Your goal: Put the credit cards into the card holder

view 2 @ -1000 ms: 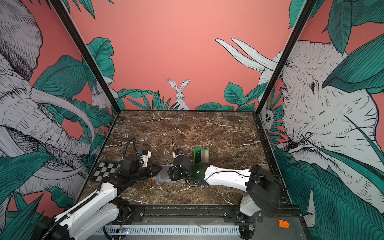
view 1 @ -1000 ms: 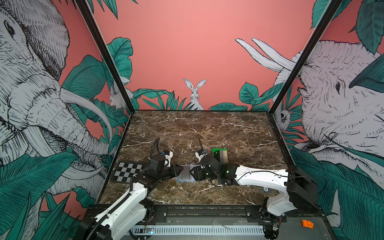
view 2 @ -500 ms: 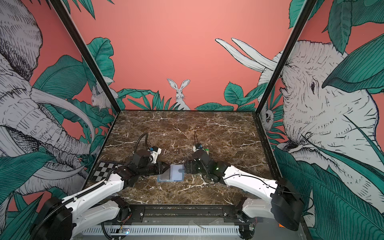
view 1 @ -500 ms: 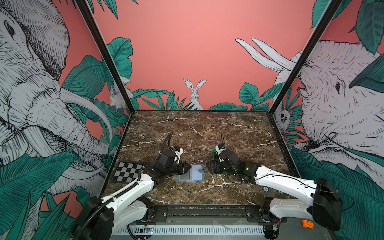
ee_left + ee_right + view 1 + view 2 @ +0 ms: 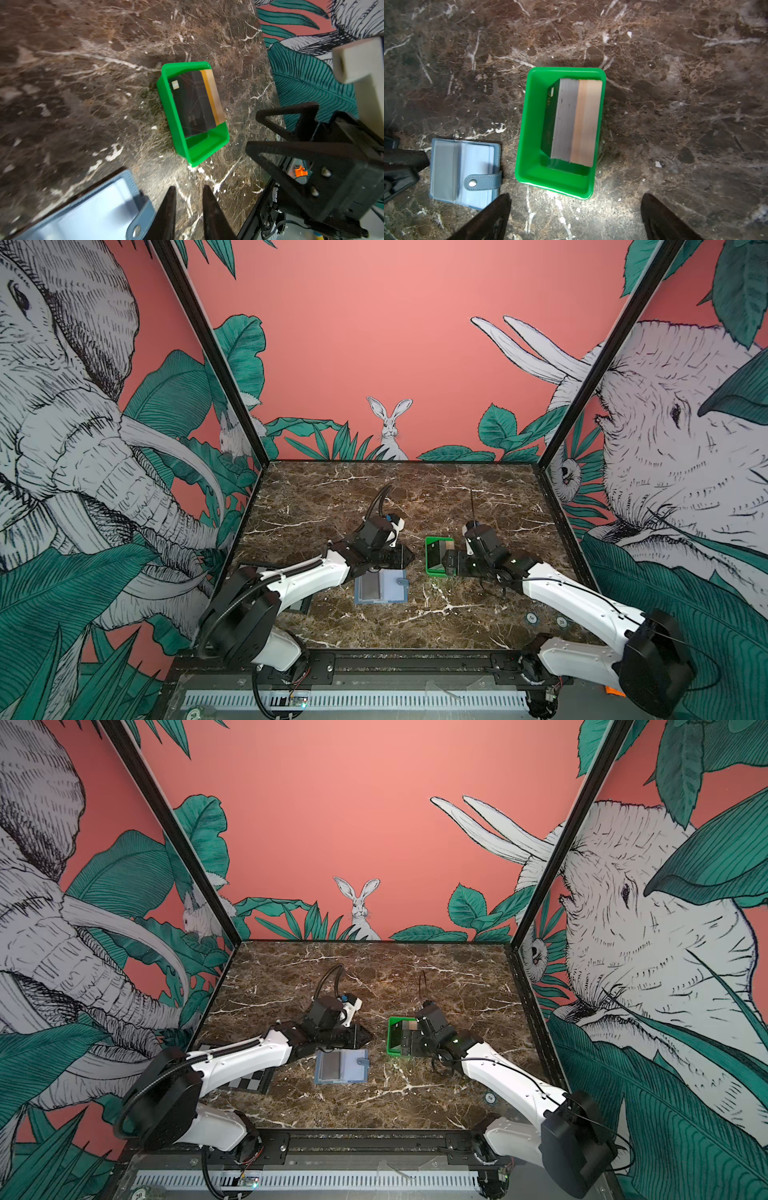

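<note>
Right pincer (image 5: 575, 196) moved off card holder (image 5: 465, 172) to credit cards (image 5: 575, 122), spread wide, left pincer (image 5: 189, 187) slightly apart

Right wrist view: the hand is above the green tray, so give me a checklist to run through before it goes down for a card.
1. Right hand open: ok, jaws spread wide with nothing between them.
2. Aim: ok, the green tray sits ahead of the hand, within the jaws' spread.
3. Credit cards reachable: ok, they stand on edge, leaning, inside the tray.
4. One card separated from the stack: not ok, they are packed together.
5. Card holder ready: ok, it lies open with its sleeves up.
6. Left hand steadying the holder: cannot tell, it is close beside the holder and empty.
</note>
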Motion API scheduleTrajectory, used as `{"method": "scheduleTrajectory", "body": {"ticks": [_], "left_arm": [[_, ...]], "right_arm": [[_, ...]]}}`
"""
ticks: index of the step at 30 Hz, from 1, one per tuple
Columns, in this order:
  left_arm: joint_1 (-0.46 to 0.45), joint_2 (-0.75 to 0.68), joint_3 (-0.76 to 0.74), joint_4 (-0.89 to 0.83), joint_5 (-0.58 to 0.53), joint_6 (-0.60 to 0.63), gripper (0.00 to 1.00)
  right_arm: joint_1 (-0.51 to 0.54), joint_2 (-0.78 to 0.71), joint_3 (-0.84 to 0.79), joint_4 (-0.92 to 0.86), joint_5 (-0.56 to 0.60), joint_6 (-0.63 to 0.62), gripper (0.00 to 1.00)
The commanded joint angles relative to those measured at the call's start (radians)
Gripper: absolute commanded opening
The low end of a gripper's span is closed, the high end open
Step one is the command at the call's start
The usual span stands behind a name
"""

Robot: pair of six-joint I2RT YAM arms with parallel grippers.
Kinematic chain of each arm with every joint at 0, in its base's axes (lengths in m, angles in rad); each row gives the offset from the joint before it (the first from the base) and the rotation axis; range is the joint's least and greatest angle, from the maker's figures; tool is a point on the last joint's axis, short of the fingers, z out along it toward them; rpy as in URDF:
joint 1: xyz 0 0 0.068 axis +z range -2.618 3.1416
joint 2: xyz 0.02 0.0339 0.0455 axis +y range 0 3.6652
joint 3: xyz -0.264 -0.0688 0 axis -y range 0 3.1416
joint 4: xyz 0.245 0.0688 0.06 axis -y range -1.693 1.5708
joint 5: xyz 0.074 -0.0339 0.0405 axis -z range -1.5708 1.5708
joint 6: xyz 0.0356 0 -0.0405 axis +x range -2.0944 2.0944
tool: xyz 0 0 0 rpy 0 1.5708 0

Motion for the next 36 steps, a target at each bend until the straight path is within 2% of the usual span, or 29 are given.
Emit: {"method": "scheduleTrajectory", "body": {"ticks": [1,14,25,36], "left_arm": [[-0.024,0.076,0.076,0.007,-0.023,0.038,0.24],[-0.030,0.292,0.291,-0.057,-0.029,0.075,0.21],[-0.029,0.381,0.360,-0.058,-0.014,0.066,0.17],[-0.030,0.435,0.394,-0.093,0.000,0.089,0.16]], "right_arm": [[-0.027,0.033,0.021,0.002,-0.033,-0.052,0.94],[-0.085,0.149,0.013,0.130,-0.123,-0.080,0.90],[-0.088,0.256,0.068,0.135,-0.125,-0.084,0.90],[-0.090,0.296,0.075,0.132,-0.106,-0.077,0.90]]}}
